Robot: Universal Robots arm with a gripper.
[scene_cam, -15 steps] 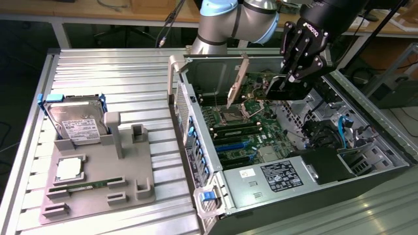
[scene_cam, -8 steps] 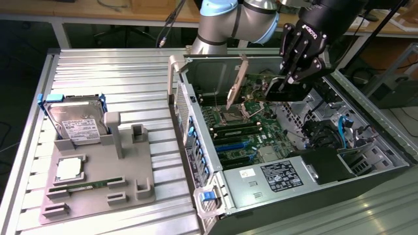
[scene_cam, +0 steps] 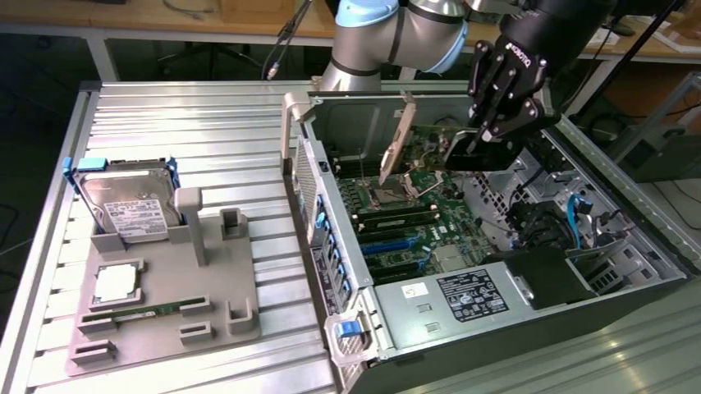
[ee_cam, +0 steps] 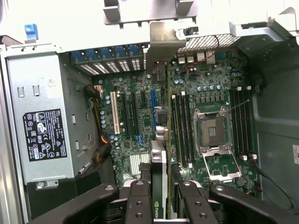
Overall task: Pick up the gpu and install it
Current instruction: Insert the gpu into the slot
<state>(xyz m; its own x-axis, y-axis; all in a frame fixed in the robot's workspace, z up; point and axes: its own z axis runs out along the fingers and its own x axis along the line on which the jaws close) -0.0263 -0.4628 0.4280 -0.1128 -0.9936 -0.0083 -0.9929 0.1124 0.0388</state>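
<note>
My gripper (scene_cam: 482,141) hangs above the open computer case (scene_cam: 641,238), shut on the gpu (scene_cam: 438,141). The card is held on edge above the motherboard (scene_cam: 400,226), and its tan metal bracket (scene_cam: 398,135) points toward the case's rear wall. In the wrist view the gpu (ee_cam: 160,158) runs edge-on away from the gripper (ee_cam: 161,205), between the two black fingers (ee_cam: 138,200). Its bracket (ee_cam: 164,42) sits by the rear slot openings. The card hovers over the expansion slots beside the blue slot (ee_cam: 152,109), and I cannot tell whether it touches one.
A grey fixture tray (scene_cam: 213,279) on the exterior view's left carries a hard drive (scene_cam: 126,205), a processor chip (scene_cam: 115,283) and a green memory stick (scene_cam: 143,312). Inside the case are the power supply (scene_cam: 471,295), the open processor socket (ee_cam: 210,135) and memory slots (ee_cam: 182,126).
</note>
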